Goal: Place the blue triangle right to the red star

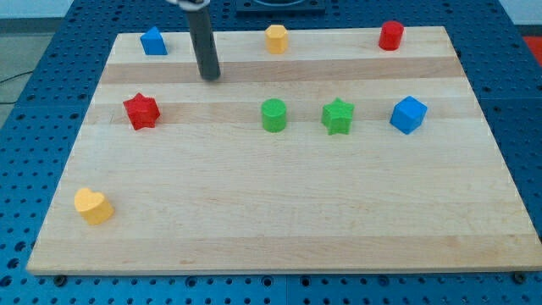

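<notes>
Tip [211,77] of my rod rests on the worktop [279,220] near the view's top left, bare, with no fingers to open or close, touching no block; the blue triangle [153,41] sits up and to its left by the top edge, the red star [141,111] down and to its left. Along the top edge also stand an orange block [276,39] and a red cylinder [390,36]. Across the middle run a green cylinder [273,115], green star [338,116] and blue cube [408,114], and a yellow heart [93,206] lies at bottom left.

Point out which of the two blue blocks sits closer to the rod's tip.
The blue triangle block at the board's top-left corner, just left of my tip. The blue cube block sits far off toward the view's right.
</notes>
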